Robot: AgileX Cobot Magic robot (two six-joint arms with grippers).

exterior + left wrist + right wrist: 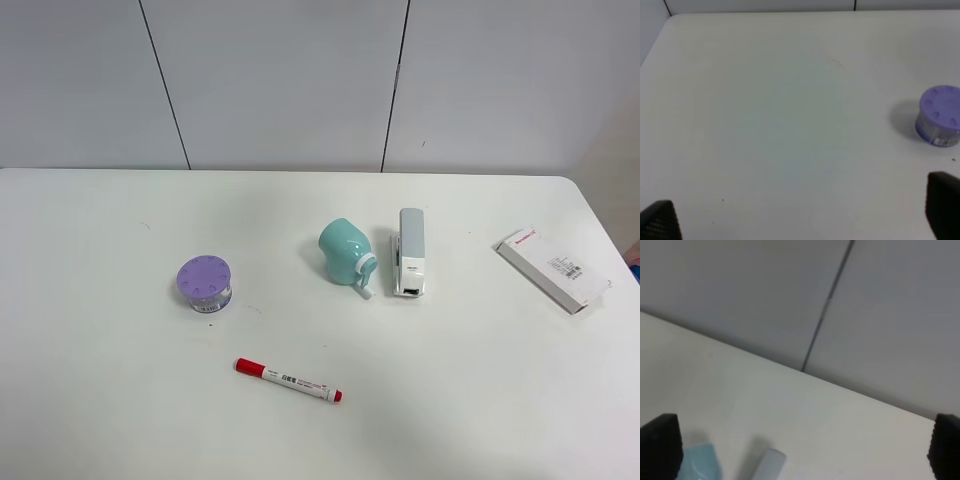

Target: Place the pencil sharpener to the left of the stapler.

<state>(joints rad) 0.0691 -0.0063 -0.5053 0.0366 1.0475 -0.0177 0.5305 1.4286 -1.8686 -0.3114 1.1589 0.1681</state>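
The pencil sharpener (344,252) already sits at the stapler's (410,252) nine o'clock, just beside it on the tabletop (100,400). Both end effectors (800,220) (800,450) hang wide and empty, seemingly finished.

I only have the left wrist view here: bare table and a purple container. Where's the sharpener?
Observer: The sharpener sits just left of the stapler, mid-table in the high view.
Operator: Is either tool holding it?
Observer: No. The right tool is wide open with nothing between its fingers; the left tool is open too.
Operator: Anything else out there?
Observer: A red marker lies nearer the front edge, and a white box at far right.
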